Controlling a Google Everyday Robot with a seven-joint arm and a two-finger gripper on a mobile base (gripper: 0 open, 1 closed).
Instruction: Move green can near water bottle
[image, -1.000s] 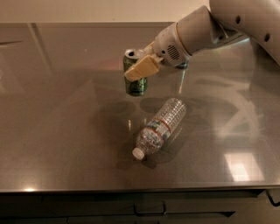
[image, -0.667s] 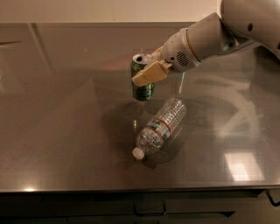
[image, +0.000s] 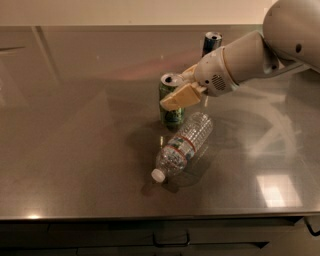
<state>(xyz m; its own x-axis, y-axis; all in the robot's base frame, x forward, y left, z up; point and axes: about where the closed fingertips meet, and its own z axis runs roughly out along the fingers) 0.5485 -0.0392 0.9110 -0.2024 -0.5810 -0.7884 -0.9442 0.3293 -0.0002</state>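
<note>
The gripper (image: 175, 91) had its fingers opening around the green can (image: 171, 114), upright, just beside the bottle (image: 182, 146), at its 11 o'clock. The bottle lay on the bench (image: 75, 150), cap toward 7 o'clock.

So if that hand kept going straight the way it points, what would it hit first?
The hand is opening around the green can; past that, angling down and picture-left, it would probably meet the tabletop, though depth is unclear.

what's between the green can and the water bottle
Nothing: in the camera view only a thin sliver of bare counter separates the green can, between the gripper's fingers, from the water bottle lying beside it.
</note>
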